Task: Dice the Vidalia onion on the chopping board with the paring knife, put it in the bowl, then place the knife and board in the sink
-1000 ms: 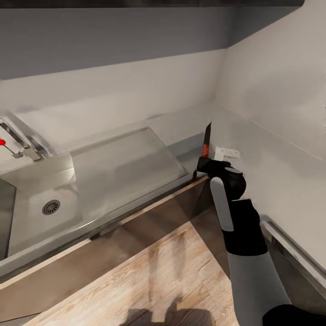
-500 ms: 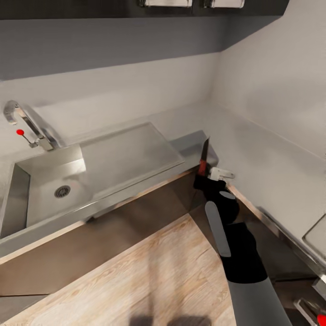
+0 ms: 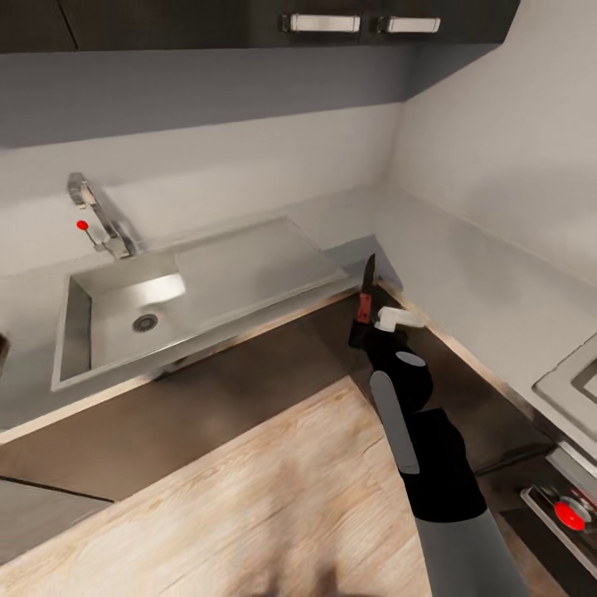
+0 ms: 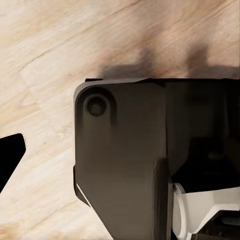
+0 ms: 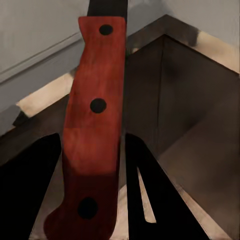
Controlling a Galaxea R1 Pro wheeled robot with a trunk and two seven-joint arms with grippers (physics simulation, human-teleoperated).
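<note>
Clamped on the red handle of the one paring knife point(image 3: 366, 289), the right gripper point(image 3: 365, 325) holds it with the dark blade pointing up and slightly away from the robot, over the front edge of the countertop point(image 3: 464, 274) near the inner corner where two runs of worktop meet. Seen from the right wrist, the paring knife point(image 5: 92, 130) shows three black rivets down its red handle, with one black finger point(image 5: 30, 185) on each side of it, two in all.

Whether the left gripper's jaws are parted or closed cannot be told: the left wrist view shows a dark robot body panel point(image 4: 125, 160) over the pale wooden floor point(image 4: 40, 60), with one black tip at the picture's edge.

Beyond the knife, to the robot's left along the countertop, lies the single sink point(image 3: 116, 323): one basin with one round drain point(image 3: 145, 322), a flat drainboard point(image 3: 249, 265) on the knife's side, and one chrome tap point(image 3: 99, 211) with a red dot. Two pale bar handles point(image 3: 319, 23) sit on the dark wall cabinets above. One red knob point(image 3: 570, 514) shows at the right edge of the head view.
</note>
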